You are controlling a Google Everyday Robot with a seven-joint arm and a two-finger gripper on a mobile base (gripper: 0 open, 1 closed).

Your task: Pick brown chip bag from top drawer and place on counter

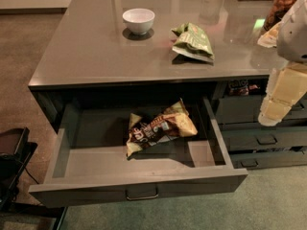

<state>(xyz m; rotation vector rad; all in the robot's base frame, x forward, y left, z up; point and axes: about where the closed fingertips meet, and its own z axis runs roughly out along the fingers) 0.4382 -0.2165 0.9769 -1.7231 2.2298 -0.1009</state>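
Note:
The top drawer (86,162) is pulled wide open below the counter (91,51). The brown chip bag (160,127) lies crumpled inside it, toward the back and right of centre, with its tan ends showing. My gripper (273,110) hangs at the right edge of the view, pale and pointing down. It is in front of the narrower drawers, well to the right of the bag and above the level of the drawer floor. It holds nothing that I can see.
A white bowl (138,20) and a green chip bag (193,42) sit on the counter. A jar (284,1) stands at its far right. Narrow stacked grey drawers (261,139) are to the right of the open drawer. A black object (12,164) stands on the floor at left.

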